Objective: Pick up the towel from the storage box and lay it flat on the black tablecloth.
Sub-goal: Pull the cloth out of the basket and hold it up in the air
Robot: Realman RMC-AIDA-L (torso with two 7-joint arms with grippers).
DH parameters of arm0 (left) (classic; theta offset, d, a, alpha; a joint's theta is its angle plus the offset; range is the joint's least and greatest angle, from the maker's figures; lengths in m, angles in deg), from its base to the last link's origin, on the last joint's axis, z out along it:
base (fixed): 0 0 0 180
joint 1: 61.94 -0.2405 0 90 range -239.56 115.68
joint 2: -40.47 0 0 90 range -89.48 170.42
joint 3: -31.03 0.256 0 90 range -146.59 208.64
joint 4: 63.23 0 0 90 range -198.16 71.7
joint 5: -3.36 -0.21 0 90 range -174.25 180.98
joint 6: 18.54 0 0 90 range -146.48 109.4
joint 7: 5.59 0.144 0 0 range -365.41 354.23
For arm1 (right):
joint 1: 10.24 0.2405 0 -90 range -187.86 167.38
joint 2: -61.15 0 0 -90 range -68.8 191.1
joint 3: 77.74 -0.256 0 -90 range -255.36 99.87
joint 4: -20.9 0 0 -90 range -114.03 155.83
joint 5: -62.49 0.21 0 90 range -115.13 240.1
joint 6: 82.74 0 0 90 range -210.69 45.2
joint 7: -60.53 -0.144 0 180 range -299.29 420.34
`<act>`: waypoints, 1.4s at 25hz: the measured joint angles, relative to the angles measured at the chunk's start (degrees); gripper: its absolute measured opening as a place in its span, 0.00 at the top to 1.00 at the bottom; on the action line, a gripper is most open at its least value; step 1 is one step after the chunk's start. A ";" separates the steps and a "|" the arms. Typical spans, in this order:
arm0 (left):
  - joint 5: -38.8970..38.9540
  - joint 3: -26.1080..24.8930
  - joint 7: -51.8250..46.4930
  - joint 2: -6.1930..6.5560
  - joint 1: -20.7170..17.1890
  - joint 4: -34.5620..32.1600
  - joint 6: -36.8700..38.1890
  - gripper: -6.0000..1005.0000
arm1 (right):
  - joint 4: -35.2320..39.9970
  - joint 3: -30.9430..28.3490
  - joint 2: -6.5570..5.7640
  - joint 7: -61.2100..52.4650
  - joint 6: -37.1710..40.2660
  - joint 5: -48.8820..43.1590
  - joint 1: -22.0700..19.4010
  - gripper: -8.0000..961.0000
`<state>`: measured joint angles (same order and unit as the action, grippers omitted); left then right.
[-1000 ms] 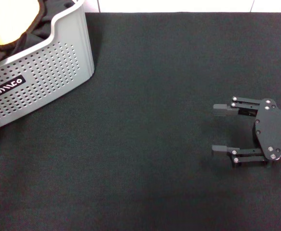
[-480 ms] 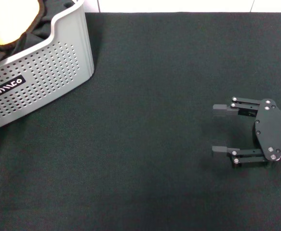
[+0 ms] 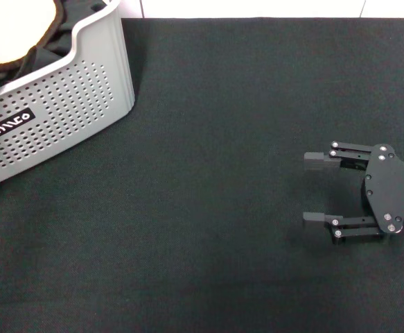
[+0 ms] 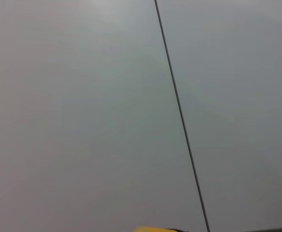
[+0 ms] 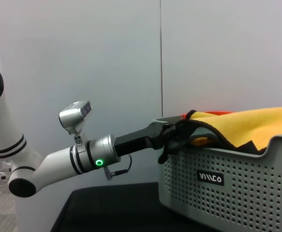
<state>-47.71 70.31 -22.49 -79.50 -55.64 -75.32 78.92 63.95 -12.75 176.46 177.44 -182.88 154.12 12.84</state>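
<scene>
The storage box (image 3: 70,90) stands at the far left of the black tablecloth (image 3: 208,208). The towel (image 3: 7,28) lies heaped in it, yellow side up, with its black trim over the rim. In the right wrist view the towel (image 5: 247,125) rises above the box (image 5: 237,193), and my left gripper (image 5: 172,140) is at the box's end, shut on the towel's trimmed edge. The left wrist view shows only a sliver of the yellow towel (image 4: 153,229). My right gripper (image 3: 311,187) hangs open and empty above the tablecloth at the right, far from the box.
The tablecloth's far edge meets a white strip (image 3: 257,8). My white left arm (image 5: 58,164) reaches in from the left of the box in the right wrist view. A grey wall with a thin dark seam (image 4: 179,116) stands behind.
The box and the towel's edge have shifted slightly to the left. My right gripper has not moved, still open.
</scene>
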 joint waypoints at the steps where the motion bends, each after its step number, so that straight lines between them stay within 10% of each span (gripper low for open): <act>1: 0.20 0.01 -0.03 0.00 0.14 0.24 0.29 0.81 | 0.00 -0.08 0.02 0.00 0.00 0.01 -0.03 0.24; 9: -0.41 0.56 -3.61 0.16 0.47 0.36 4.08 0.99 | -0.14 -0.12 0.16 -0.04 0.01 0.71 -0.06 0.24; 20: -3.24 5.61 -14.33 0.46 4.55 -0.88 17.43 0.99 | -1.45 -0.19 0.16 0.34 0.38 2.40 -0.29 0.24; 35: 5.73 34.18 -31.88 -0.10 15.72 -9.69 19.23 0.98 | -5.81 1.23 0.69 4.63 2.21 12.69 2.55 0.25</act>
<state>-41.98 104.49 -54.38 -79.61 -39.92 -85.01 98.15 58.13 -11.52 177.16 182.07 -180.67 166.80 15.39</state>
